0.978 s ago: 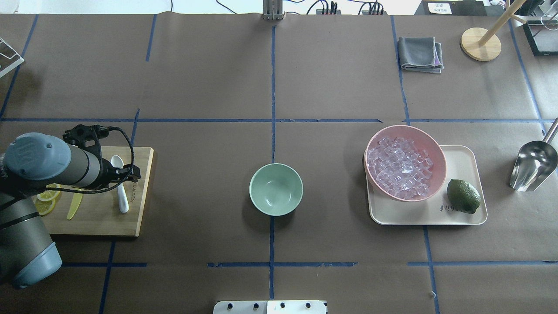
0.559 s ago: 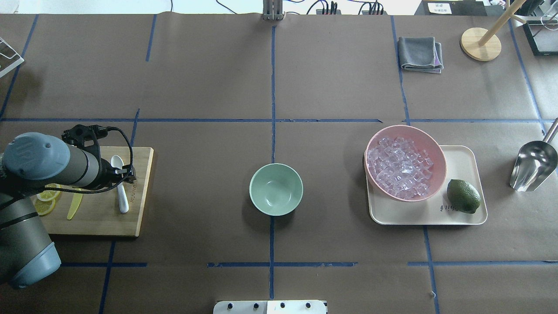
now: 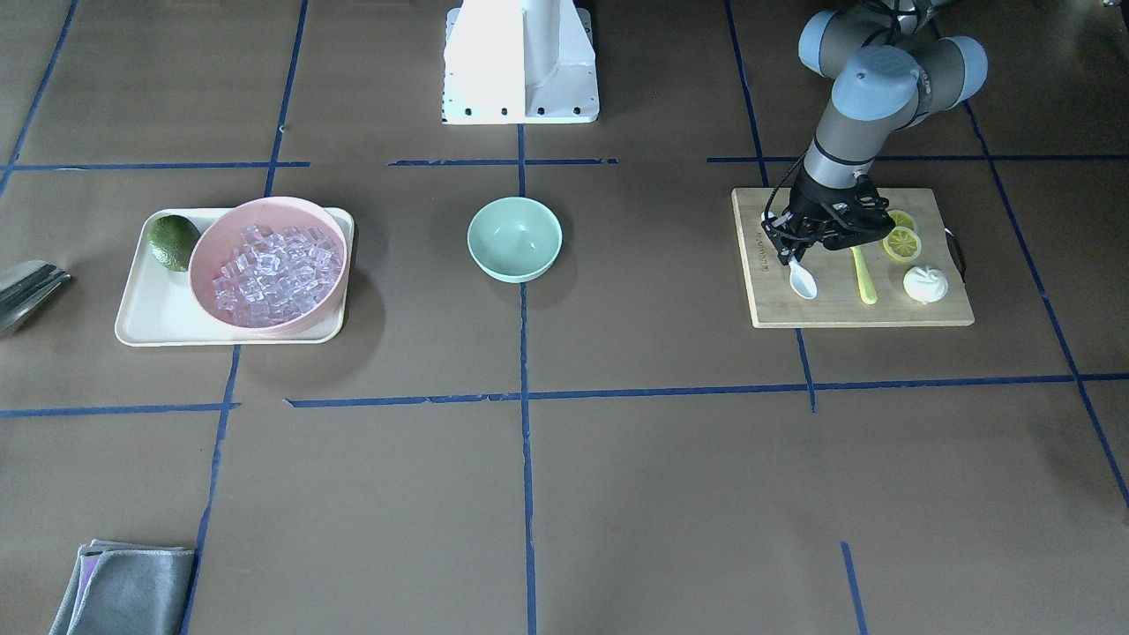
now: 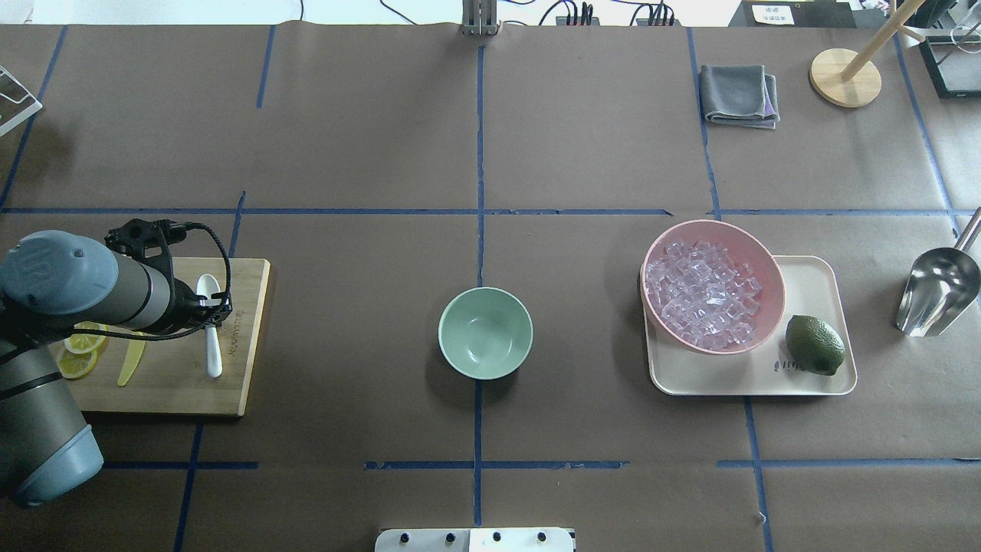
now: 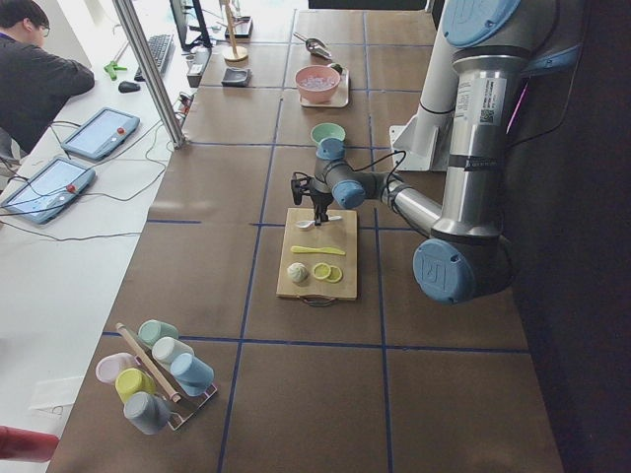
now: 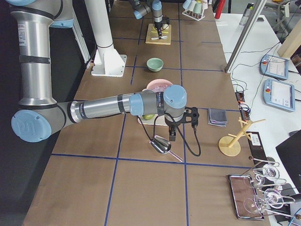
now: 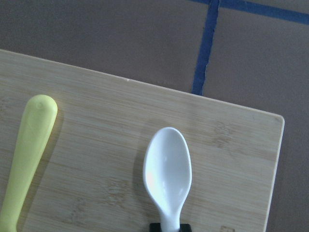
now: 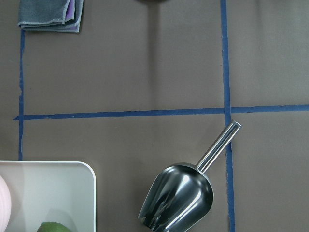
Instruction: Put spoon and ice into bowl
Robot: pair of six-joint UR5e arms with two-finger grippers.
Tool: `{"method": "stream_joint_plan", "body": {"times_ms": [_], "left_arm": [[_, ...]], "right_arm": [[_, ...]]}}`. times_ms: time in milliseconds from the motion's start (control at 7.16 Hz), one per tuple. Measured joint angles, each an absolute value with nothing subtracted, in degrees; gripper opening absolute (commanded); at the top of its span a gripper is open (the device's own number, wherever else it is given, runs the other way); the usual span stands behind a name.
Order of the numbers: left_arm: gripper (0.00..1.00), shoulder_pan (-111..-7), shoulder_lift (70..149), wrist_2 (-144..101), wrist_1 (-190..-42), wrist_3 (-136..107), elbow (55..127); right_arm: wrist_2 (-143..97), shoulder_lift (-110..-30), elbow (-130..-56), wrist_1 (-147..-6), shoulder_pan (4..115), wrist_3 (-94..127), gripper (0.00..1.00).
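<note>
now the left claw (image 4: 214, 310) pinches the spoon (image 7: 167, 169) by its handle; right claw (image 6: 172, 135), i cannot tell.

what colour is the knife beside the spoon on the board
Pale yellow-green knife, clearest in the left wrist view, beside the white spoon.

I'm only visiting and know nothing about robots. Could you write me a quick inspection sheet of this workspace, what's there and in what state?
Surface: brown paper table with blue tape lines.
Job's things: spoon lying on the cutting board; ice heaped in the pink bowl; mint bowl empty, mid-table.
Clutter: avocado on the tray, lemon slices, yellow-green knife, metal scoop, grey cloth.
Claws: left claw at the spoon's handle, gripping it; right claw above the metal scoop, open or shut unclear.
Cables: black cable looped at the left wrist.
Surroundings: person at a side desk; cup rack.
</note>
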State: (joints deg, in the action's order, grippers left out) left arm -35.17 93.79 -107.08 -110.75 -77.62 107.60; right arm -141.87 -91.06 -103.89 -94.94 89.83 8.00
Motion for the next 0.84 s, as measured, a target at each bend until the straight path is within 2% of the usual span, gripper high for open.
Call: {"method": "stream_joint_plan", "body": {"times_ms": [419, 838], "left_arm": [[0.0, -36.5, 95.13, -111.1, -98.87, -75.31, 117.05], [0.0, -34.27, 108.81, -111.75, -91.76, -74.05, 117.25]], "right_arm": [[-142.12, -91.09, -104.78, -94.87, 89.23, 10.12, 1.0], [-141.94, -90.97, -108.81, -94.69, 84.46, 17.49, 1.0]]}}
